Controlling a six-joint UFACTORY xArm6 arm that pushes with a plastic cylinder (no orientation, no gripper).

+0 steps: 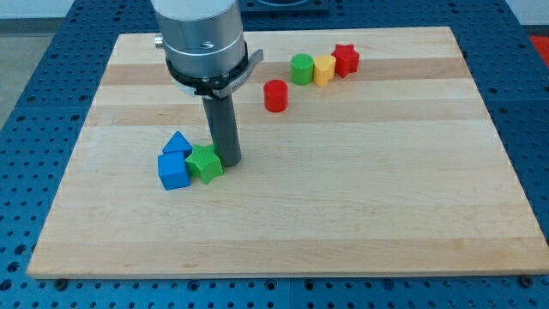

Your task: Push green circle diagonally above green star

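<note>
The green circle stands near the view's top, right of centre, touching a yellow block. The green star lies at the view's left centre, far below and to the left of the circle. My tip rests on the board right against the green star's right side. The rod rises from there to the arm's grey body at the view's top.
A red star sits right of the yellow block. A red cylinder stands below-left of the green circle. A blue cube and a blue triangular block touch the green star's left side. The wooden board ends in blue pegboard all round.
</note>
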